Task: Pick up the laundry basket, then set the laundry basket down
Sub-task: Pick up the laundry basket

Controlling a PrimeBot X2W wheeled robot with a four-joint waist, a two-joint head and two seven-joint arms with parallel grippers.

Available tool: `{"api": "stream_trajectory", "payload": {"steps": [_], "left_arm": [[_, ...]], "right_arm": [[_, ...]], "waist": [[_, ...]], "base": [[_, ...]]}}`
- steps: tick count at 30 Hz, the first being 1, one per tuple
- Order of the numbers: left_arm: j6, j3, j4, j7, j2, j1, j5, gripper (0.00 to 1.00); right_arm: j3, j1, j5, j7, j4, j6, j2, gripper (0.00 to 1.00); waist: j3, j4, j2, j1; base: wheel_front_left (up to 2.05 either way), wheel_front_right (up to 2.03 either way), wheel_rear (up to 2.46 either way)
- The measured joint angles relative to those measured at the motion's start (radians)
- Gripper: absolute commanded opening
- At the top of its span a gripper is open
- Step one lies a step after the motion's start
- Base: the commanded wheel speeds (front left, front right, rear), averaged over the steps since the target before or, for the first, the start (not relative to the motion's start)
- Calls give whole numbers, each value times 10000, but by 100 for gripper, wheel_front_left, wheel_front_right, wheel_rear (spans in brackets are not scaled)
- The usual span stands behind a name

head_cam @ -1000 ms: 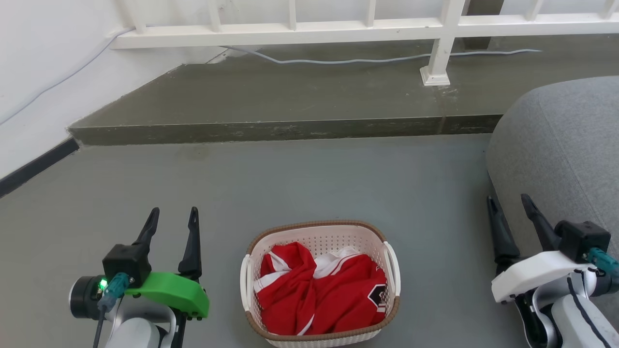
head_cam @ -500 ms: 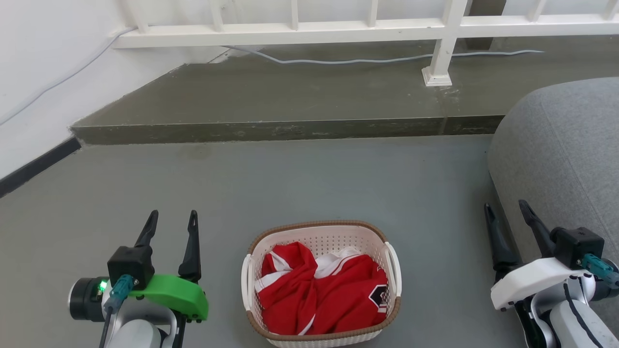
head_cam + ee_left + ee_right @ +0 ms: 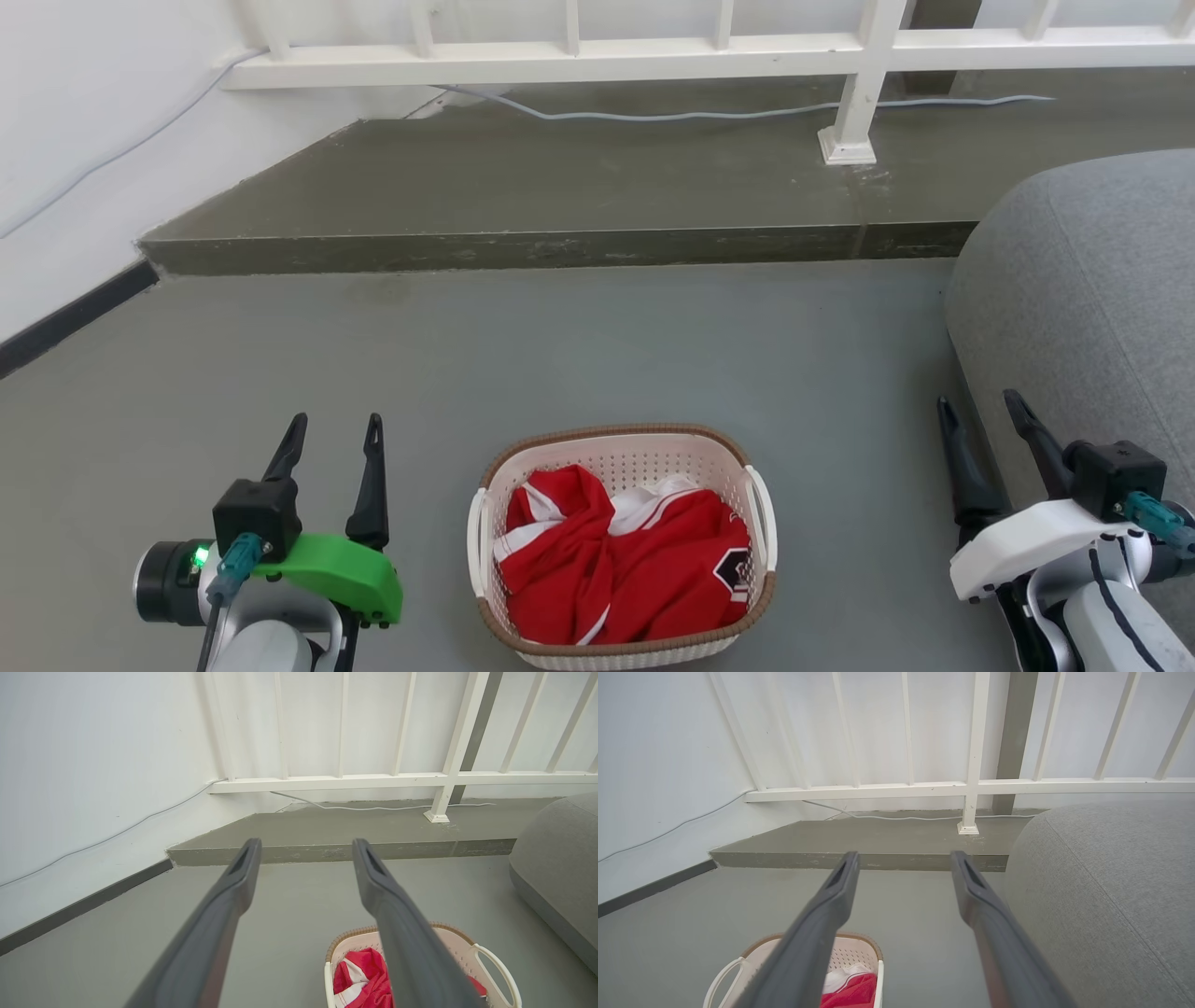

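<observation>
The laundry basket (image 3: 624,454) rests on the grey floor at the bottom centre of the head view: cream perforated plastic, brown woven-look rim, white side handles, red and white clothes inside. My left gripper (image 3: 336,427) is open to the basket's left, apart from it, with nothing between its fingers. To the right my right gripper (image 3: 978,409) is open too, beside a grey cushion. The left wrist view has the laundry basket (image 3: 488,961) at lower right, past the left gripper (image 3: 304,845). In the right wrist view the laundry basket (image 3: 859,947) lies at lower left of the right gripper (image 3: 903,858).
A large grey cushion (image 3: 1083,299) stands close on the right. Ahead, a raised concrete step (image 3: 560,250) crosses the floor, with a white railing (image 3: 653,61) and a grey cable (image 3: 653,117) on it. A white wall (image 3: 75,140) runs along the left.
The head view has hardly changed. Both grippers stay open and the basket has not moved.
</observation>
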Motion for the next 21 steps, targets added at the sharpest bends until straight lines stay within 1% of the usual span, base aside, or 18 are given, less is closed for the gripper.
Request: {"api": "stream_trajectory", "payload": {"steps": [1,10,21], "left_arm": [[0,-6,-6,0,0,-1,2,100],[0,-94,-84,2,-8,-355,73,100],[0,-198,-207,128,-268,-803,61,100]], "right_arm": [[-13,0,0,0,2,46,0,100],[-188,-8,0,0,-35,52,0,100],[-274,-561,2,0,-75,228,-4,100]], "waist": [[19,0,0,0],[460,21,0,0],[1570,36,0,0]], "base": [[0,0,0],[0,0,0],[0,0,0]]}}
